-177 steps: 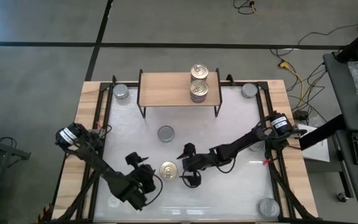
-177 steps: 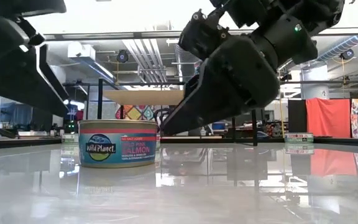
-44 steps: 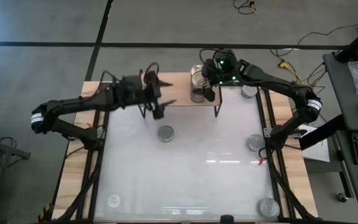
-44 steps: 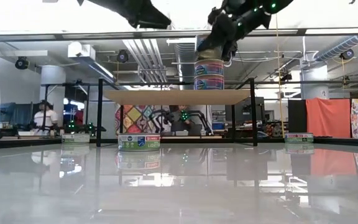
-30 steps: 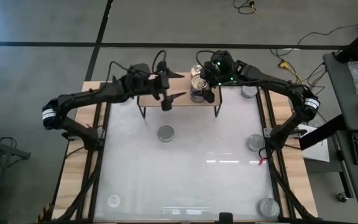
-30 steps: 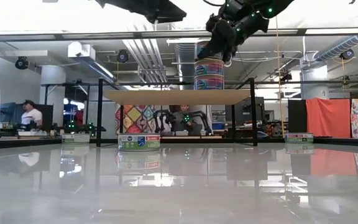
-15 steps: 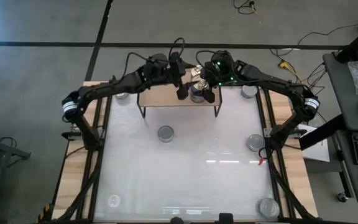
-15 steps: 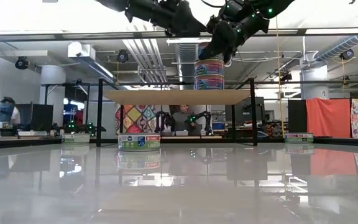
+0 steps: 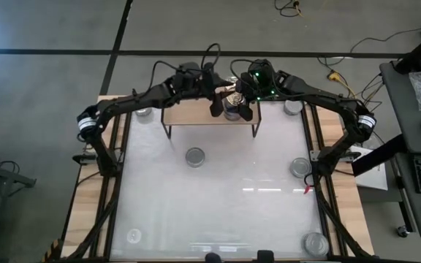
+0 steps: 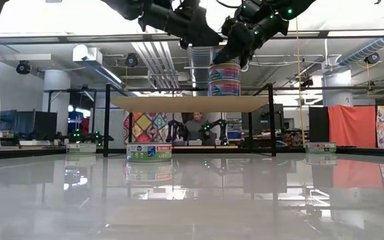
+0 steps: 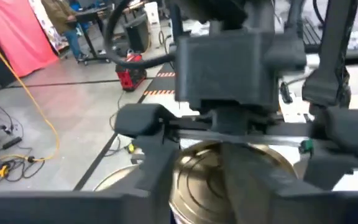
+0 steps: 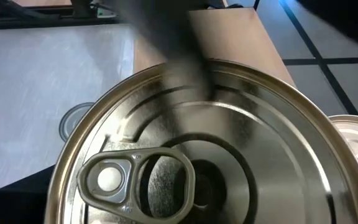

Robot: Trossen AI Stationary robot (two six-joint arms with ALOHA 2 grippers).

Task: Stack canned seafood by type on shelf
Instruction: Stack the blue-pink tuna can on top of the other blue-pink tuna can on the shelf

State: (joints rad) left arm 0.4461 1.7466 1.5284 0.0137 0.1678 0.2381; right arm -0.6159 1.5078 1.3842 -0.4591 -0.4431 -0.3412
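On the shelf [image 9: 196, 109], near its right end, two canned seafood tins stand stacked [image 10: 224, 87]. The top tin [image 10: 224, 71] has a gold lid [image 12: 216, 155] with a pull tab. My right gripper [image 9: 237, 104] is set wide around this top tin. My left gripper [image 9: 218, 104] reaches in from the table's left, over the same lid [image 11: 210, 177]. Whether it touches the lid is unclear. Another lid [image 12: 356, 149] shows just beside the stack. My right gripper has the top tin between its two fingers, which lie against opposite sides of its rim [image 11: 178, 169]. The fingers slant down from the far right. The tin is upright and rests on the tin below it.
Silver-lidded tins lie on the white tabletop: one in front of the shelf [image 9: 194, 156], one at the far left corner [image 9: 144, 110], one at the far right [image 9: 292, 107], and two along the right side [image 9: 300, 167] [image 9: 315, 243]. People and gear show in the room behind.
My left gripper has travelled along the shelf toward the table's right, rolling, and now sits over the top tin next to my right gripper. The stack has not shifted.
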